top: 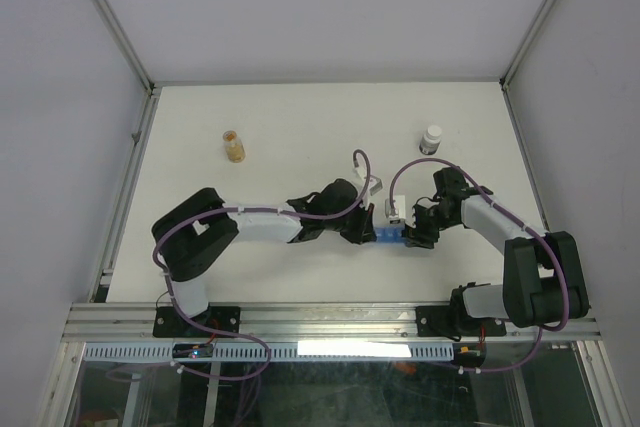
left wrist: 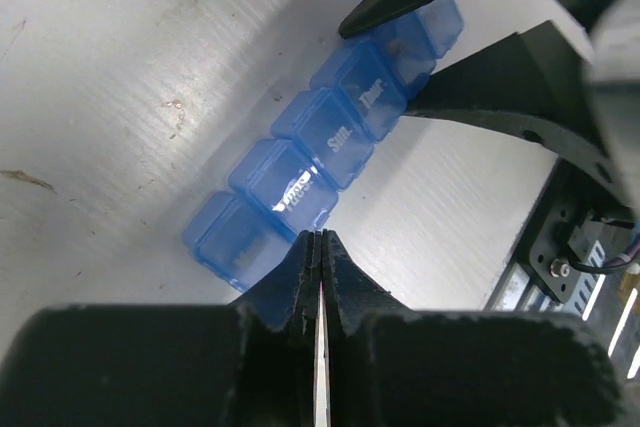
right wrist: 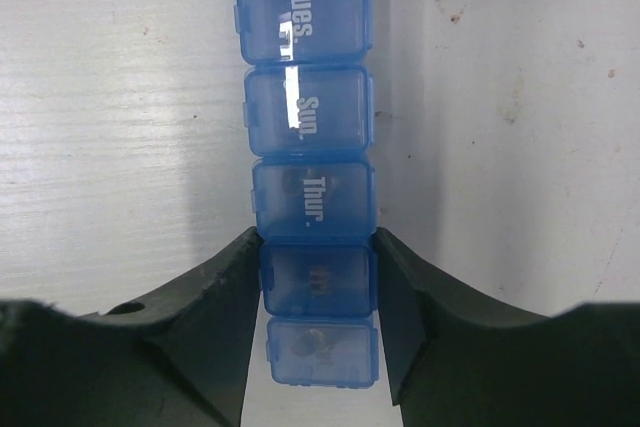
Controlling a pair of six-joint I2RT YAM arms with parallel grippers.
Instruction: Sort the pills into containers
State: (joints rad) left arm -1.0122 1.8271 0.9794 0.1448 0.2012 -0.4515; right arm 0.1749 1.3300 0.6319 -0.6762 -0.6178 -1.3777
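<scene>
The translucent-blue plastic pill organizer [right wrist: 310, 112], a straight row of six square lidded compartments lettered in white, lies on the matte white table [right wrist: 120, 97]. The right claw [right wrist: 318, 239] clamps its smooth sides near one end. The left claw [left wrist: 317, 239] is pinched closed by the other end.

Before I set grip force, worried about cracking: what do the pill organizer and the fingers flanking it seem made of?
The pill organizer: translucent blue plastic, glossy; white glare streaks, and shapes show dimly through the lids. Right gripper fingers: matte black, probably rigid plastic; they show no glare.
</scene>
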